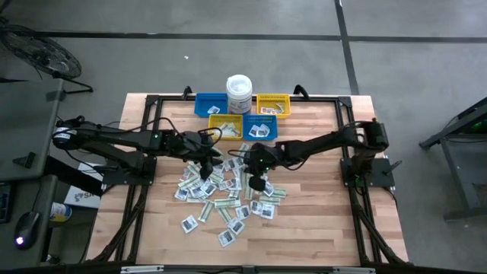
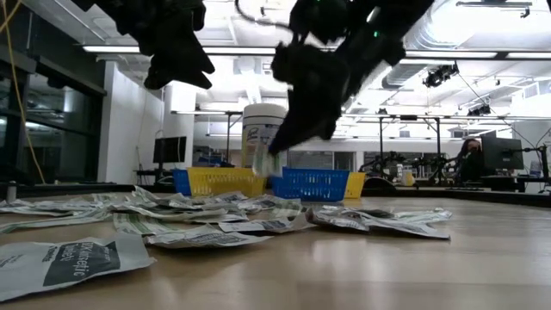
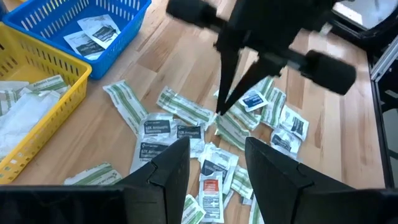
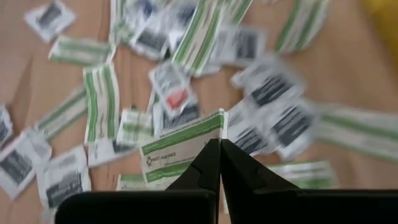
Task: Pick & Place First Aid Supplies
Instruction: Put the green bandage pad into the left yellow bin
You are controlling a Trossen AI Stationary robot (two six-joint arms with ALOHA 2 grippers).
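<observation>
The first aid supplies (image 1: 221, 196) lie in a loose pile of white squares and green-and-white strips on the middle of the wooden table. My right gripper (image 4: 219, 144) hangs above the pile's far part (image 1: 256, 173) and is shut on one green-and-white strip (image 4: 180, 149). My left gripper (image 3: 214, 155) hovers open over the pile's far left part (image 1: 207, 158), a short way from the right gripper (image 3: 219, 111), and touches nothing. In the low view it is high up (image 2: 176, 52). My right gripper pinches the green-and-white strip at one end (image 4: 208, 134) between its two shut fingertips. The fingers come from above, slanting down. The strip sticks out sideways from the tips and is lifted clear of the pile (image 2: 265, 160).
Two blue and two yellow bins stand at the far edge: a yellow bin (image 1: 225, 125) and a blue bin (image 1: 261, 131) nearest the pile, each holding some packets (image 3: 93, 34). A white lidded tub (image 1: 239, 91) stands behind them. Bare wood (image 1: 319, 213) lies to the right and near side.
</observation>
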